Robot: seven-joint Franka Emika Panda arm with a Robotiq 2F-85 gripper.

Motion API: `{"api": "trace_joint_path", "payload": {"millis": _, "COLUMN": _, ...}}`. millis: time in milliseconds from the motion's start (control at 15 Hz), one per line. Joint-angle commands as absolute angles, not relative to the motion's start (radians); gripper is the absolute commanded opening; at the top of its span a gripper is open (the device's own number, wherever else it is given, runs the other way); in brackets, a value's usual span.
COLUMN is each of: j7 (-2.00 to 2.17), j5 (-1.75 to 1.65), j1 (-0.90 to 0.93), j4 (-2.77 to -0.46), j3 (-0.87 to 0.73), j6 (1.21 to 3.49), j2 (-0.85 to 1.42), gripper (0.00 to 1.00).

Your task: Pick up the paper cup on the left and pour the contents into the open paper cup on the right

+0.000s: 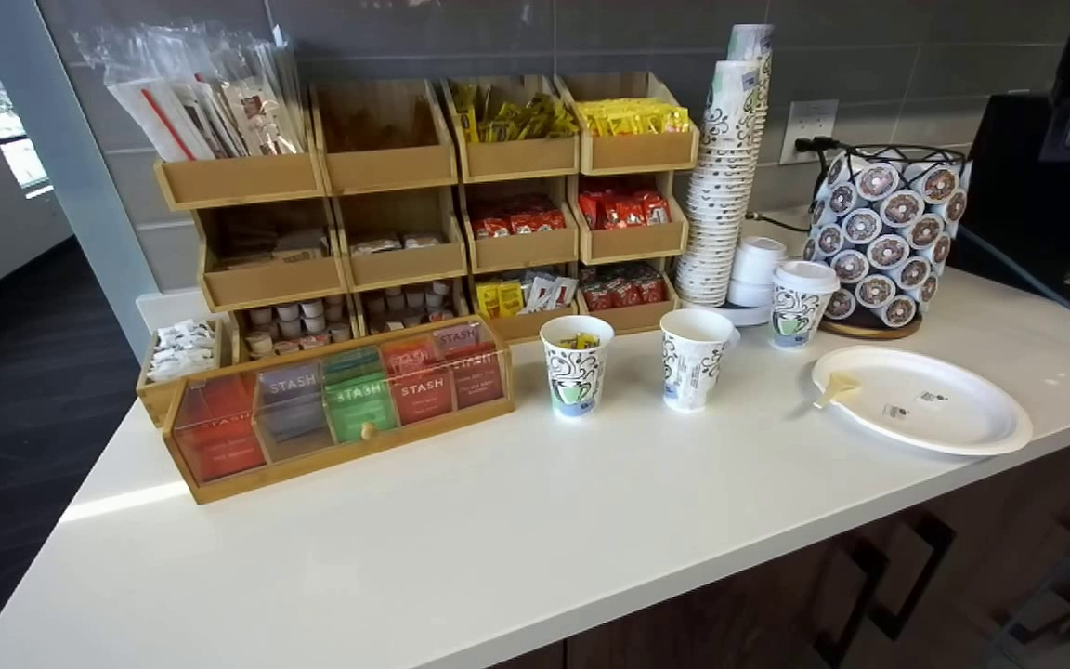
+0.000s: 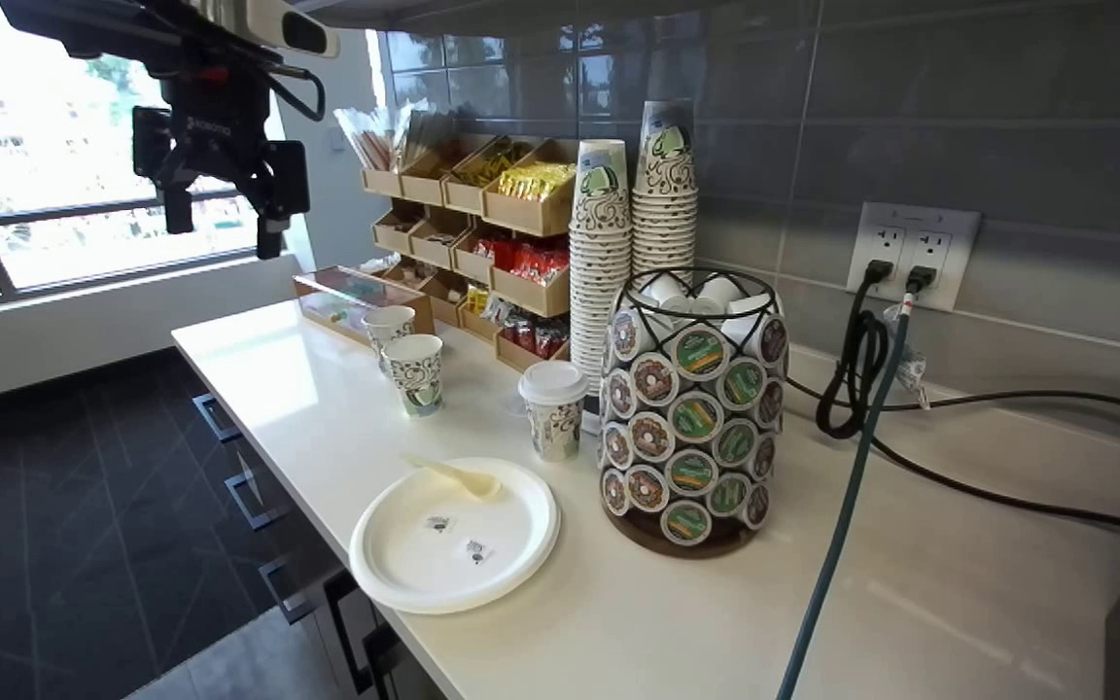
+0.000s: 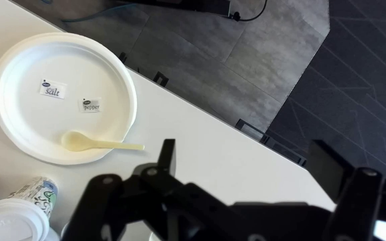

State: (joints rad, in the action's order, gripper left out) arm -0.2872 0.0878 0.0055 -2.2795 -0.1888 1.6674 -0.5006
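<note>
The left paper cup (image 1: 576,383) stands upright on the counter with yellow packets showing inside; in an exterior view it is partly behind the right cup (image 2: 387,329). The open right paper cup (image 1: 691,373) stands upright beside it, a small gap apart; it also shows in an exterior view (image 2: 416,381). Its bottom is visible. My gripper (image 2: 225,231) is open, with nothing between its fingers, high above the counter and apart from both cups. In the wrist view the gripper's fingers (image 3: 243,157) are wide apart. A white rim sliver at the bottom there is mostly hidden.
A white plate (image 1: 972,423) with a spoon (image 3: 89,144) lies at the right. A lidded cup (image 1: 793,321), tall cup stacks (image 1: 721,214) and a pod rack (image 2: 691,428) stand near the wall. A tea box (image 1: 340,409) and organizer shelves (image 1: 386,172) are left and behind.
</note>
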Motion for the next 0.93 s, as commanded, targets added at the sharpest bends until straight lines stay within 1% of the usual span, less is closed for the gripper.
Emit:
{"api": "trace_joint_path", "payload": {"millis": 0, "j7": -0.195, "j5": 0.167, "j1": 0.026, "j4": -2.332, "j3": -0.101, "j6": 1.764, "j2": -0.473, "gripper": 1.00}}
{"api": "trace_joint_path", "payload": {"millis": 267, "j7": -0.027, "j5": 0.229, "j1": 0.083, "j4": -2.392, "j3": 0.053, "j6": 1.980, "j2": -0.400, "gripper": 1.00}}
{"api": "trace_joint_path", "payload": {"millis": 533, "j7": 0.094, "j5": 0.137, "j1": 0.109, "j4": -2.320, "j3": 0.167, "j6": 2.245, "j2": -0.225, "gripper": 1.00}}
{"api": "trace_joint_path", "payload": {"millis": 667, "j7": 0.142, "j5": 0.037, "j1": 0.096, "j4": -2.256, "j3": 0.192, "j6": 2.319, "j2": -0.137, "gripper": 1.00}}
{"api": "trace_joint_path", "payload": {"millis": 867, "j7": 0.191, "j5": -0.108, "j1": 0.088, "j4": -2.131, "j3": 0.181, "j6": 2.323, "j2": -0.013, "gripper": 1.00}}
